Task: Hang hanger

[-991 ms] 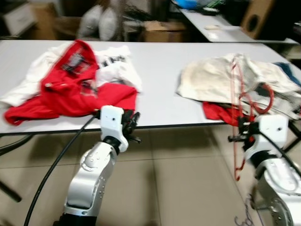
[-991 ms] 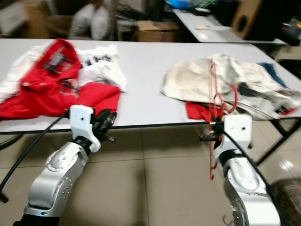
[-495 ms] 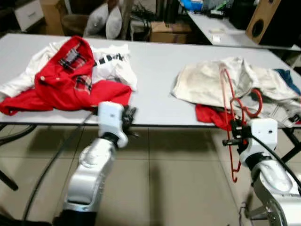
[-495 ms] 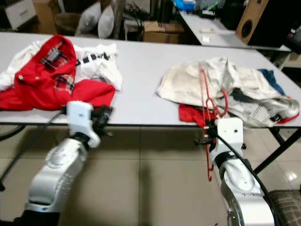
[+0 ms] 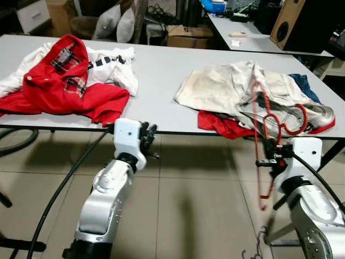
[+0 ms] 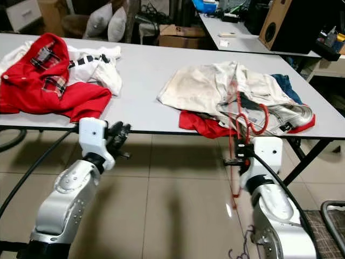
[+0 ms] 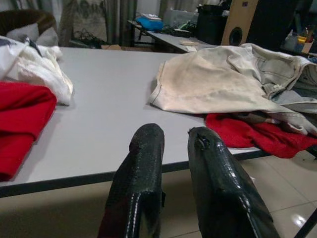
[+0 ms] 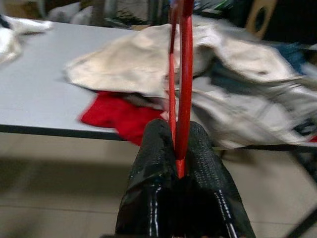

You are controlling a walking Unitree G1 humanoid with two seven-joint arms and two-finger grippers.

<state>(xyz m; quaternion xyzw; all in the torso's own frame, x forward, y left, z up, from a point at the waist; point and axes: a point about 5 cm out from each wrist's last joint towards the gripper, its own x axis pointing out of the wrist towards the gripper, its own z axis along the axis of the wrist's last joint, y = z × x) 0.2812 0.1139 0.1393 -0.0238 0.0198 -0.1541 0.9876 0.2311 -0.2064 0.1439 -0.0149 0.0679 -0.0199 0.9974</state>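
Note:
A red wire hanger [image 5: 262,124] hangs upright in front of the table's near edge, its hook [image 5: 295,120] over the clothes. My right gripper [image 5: 267,160] is shut on its thin red bar [image 8: 185,74], which runs up between the black fingers [image 8: 153,148] in the right wrist view. Low at the front of the table, my left gripper [image 5: 150,135] is open, and its fingers [image 7: 146,163] have nothing between them.
The grey table [image 5: 156,70] carries a red and white clothes pile [image 5: 64,89] on the left and a beige and red pile [image 5: 226,89] on the right. A black cable [image 5: 54,199] trails from my left arm. Behind are a second table [image 5: 253,38], a speaker [image 5: 302,24] and a box [image 5: 186,36].
The whole picture has shifted and sharpened, so the camera has moved. My right gripper keeps its hold on the hanger, and both arms have moved.

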